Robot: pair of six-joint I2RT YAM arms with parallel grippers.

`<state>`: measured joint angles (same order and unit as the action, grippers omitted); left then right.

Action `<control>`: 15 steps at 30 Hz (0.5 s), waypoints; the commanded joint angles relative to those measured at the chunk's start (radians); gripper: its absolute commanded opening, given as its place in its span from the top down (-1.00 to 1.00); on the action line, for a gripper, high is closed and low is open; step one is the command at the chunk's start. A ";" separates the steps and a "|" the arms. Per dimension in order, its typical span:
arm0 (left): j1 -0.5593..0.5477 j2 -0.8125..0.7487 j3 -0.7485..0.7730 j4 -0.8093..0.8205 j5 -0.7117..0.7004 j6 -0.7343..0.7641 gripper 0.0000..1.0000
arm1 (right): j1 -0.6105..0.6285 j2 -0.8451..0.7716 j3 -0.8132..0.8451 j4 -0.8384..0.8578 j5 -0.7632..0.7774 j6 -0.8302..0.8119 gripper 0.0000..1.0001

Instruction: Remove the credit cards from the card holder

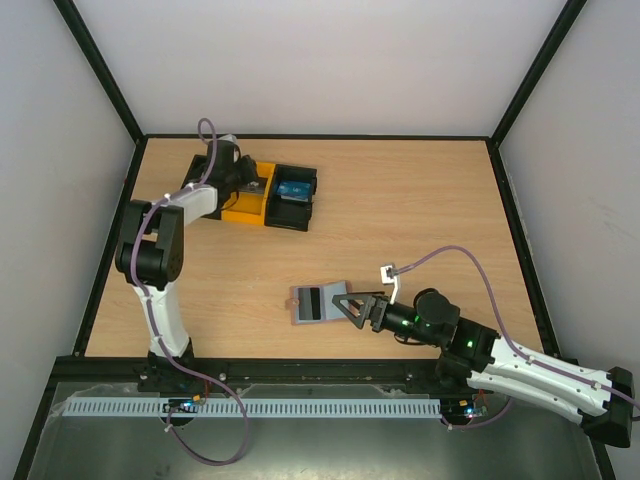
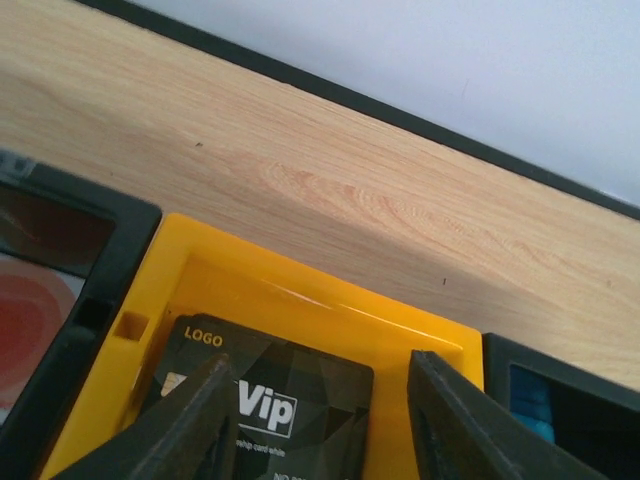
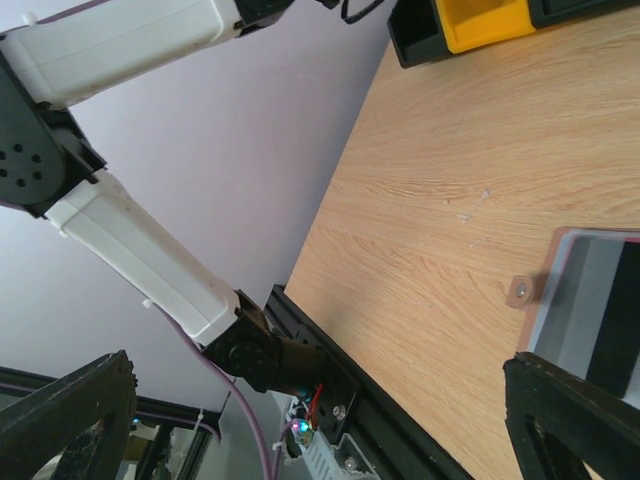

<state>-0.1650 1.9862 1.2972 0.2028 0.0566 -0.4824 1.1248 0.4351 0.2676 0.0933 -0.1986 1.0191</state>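
The card holder lies open on the table, blue-grey inside with a thin brown rim and a dark strip across one panel. It also shows in the right wrist view, at the right edge. My right gripper is wide open and empty, raised well above the table near the holder's right edge. My left gripper is open over the yellow bin. A black "Vip" card lies flat in that bin between the fingers; I cannot tell whether they touch it.
The row of black and yellow bins stands at the back left. A reddish card lies in the left black bin and a blue one in the right one. The left arm's base is at the near table edge.
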 commanded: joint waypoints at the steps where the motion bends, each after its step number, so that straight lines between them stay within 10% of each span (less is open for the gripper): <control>1: 0.008 -0.072 0.020 -0.045 0.020 -0.033 -0.04 | -0.002 -0.001 0.027 -0.069 0.050 0.011 -0.95; 15: 0.003 -0.319 -0.129 -0.247 0.142 -0.121 -1.00 | -0.001 0.169 0.087 -0.187 0.139 0.007 -0.91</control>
<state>-0.1627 1.7477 1.2526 0.0315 0.1425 -0.5640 1.1248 0.5541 0.3199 -0.0517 -0.0929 1.0336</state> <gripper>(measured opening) 0.993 0.976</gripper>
